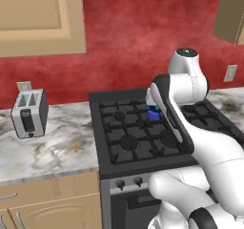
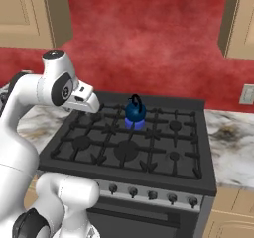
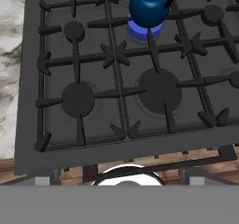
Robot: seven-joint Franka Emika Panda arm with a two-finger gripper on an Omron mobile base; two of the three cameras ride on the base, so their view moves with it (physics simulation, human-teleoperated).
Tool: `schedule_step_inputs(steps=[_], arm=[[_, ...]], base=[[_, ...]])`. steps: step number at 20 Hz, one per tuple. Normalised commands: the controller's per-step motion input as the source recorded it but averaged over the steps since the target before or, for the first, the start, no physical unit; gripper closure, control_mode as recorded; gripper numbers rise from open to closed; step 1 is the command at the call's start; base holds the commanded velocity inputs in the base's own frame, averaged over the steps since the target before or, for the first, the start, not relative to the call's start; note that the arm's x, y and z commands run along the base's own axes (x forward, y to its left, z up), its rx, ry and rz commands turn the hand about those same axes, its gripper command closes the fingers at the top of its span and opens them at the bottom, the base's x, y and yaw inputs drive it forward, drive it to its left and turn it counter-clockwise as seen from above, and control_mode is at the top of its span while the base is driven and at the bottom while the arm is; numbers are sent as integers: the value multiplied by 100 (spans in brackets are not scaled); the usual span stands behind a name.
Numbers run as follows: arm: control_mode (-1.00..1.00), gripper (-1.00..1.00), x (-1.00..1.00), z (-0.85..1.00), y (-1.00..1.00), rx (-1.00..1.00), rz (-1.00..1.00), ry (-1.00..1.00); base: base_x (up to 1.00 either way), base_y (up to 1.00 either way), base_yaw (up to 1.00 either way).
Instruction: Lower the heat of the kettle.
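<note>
A red-walled kitchen with marble counters frames a black gas stove [image 2: 130,148], its row of front knobs [image 2: 152,195] nearest the robot, small and hard to read. The white arm crosses the left base view and hides most of the kettle [image 2: 135,111], whose spout direction cannot be made out; its top is cut off in the hand view. The gripper, itself barely visible, has its jaws spread wide and empty; the upright blue kettle sits on a glowing blue rear-centre burner [image 3: 145,30], a toaster [image 1: 29,113] well apart left.

Front grates [image 3: 116,97] lie open; kettle [image 3: 150,4] blocks the rear burner.
</note>
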Motion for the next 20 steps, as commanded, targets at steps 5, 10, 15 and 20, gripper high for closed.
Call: schedule_step_inputs(steps=[5, 10, 15, 20], arm=[[100, -100, 0, 0, 0, 0, 0, 0], [100, -100, 0, 0, 0, 0, 0, 0], [100, -100, 0, 0, 0, 0, 0, 0], [100, -100, 0, 0, 0, 0, 0, 0]], base=[[2, 41, 0], [28, 34, -3], [40, 22, -4], [39, 7, -3]])
